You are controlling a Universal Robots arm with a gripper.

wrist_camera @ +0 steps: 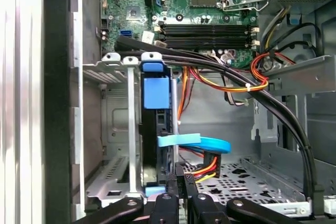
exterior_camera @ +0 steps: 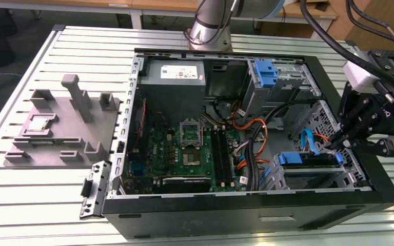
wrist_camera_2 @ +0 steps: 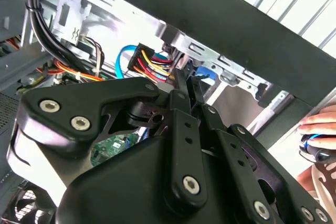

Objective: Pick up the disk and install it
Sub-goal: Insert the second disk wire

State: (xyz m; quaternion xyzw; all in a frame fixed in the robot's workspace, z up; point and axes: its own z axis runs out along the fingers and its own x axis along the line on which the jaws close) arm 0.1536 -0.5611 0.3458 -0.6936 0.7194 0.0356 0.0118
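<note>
Now the gripper [exterior_camera: 338, 145] is hovering at the disk [wrist_camera: 156, 129], which is sitting inside the case's metal cage [wrist_camera: 113, 129]; fingers pinched together, grasping nothing.

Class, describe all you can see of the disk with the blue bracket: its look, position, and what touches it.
The disk stands on edge inside a silver metal cage at the case's corner. Its dark body is framed by a bright blue plastic bracket with a tab. The pincer sits at its end, beside a light blue ribbon cable. In the exterior view the disk lies near the case's right wall.
</note>
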